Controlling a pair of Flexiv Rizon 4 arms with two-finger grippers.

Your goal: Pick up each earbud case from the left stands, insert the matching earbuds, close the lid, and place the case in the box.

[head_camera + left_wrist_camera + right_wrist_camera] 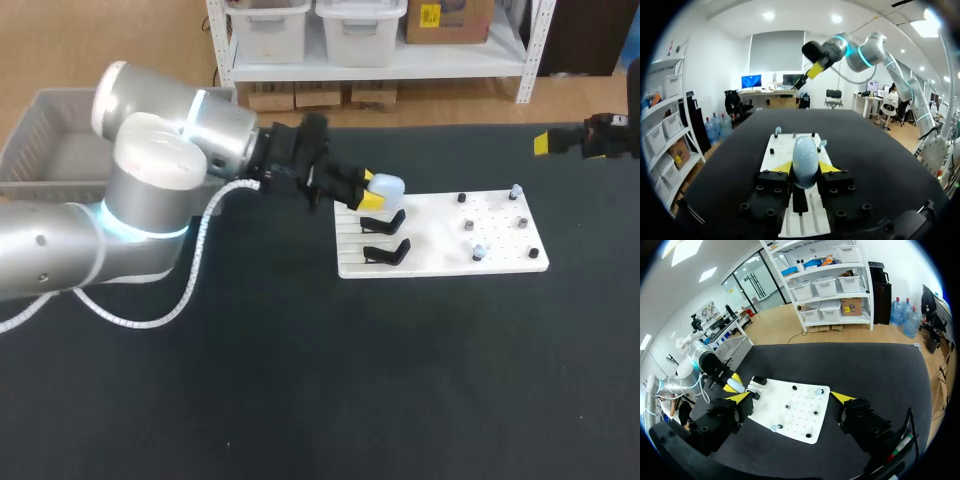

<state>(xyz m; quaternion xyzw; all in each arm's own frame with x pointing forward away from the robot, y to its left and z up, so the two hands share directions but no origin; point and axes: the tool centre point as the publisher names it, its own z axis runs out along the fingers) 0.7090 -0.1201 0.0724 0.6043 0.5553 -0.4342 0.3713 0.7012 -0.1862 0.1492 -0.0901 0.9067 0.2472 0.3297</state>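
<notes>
Left arm (150,200) nearest, coming in over the bench (300,400) from its left edge and stretched toward the far-left corner of the white board (440,262). Left gripper (368,195): fingers clenched on the pale earbud case (388,186), one yellow tip on each flank. Case lid looks closed. The side-on grasp leaves the case's rounded top free, probably so the lid can be opened later.

Two empty black stands (384,237) sit along the board's left edge, just bench-side of the held case. They are tilted cradles, presumably angled to present a case to a gripper coming from this side.

Right gripper (560,143) hangs over the bench's far-right corner, well apart from the board. Likely parked clear until earbuds are needed.

Grey box (30,130) lies by the bench's far-left corner, behind the left arm.

View differences:
- The head view gives the layout, but the case hides its own underside, so I cannot tell whether it has cleared its stand.
- The left wrist view confirms both tips touching the case, with a dark piece directly under it, possibly the stand.
- The right wrist view shows the right fingers released, spread wide. It also shows two small pale pieces (815,390), likely earbuds, among dark pegs on the board's right half.
</notes>
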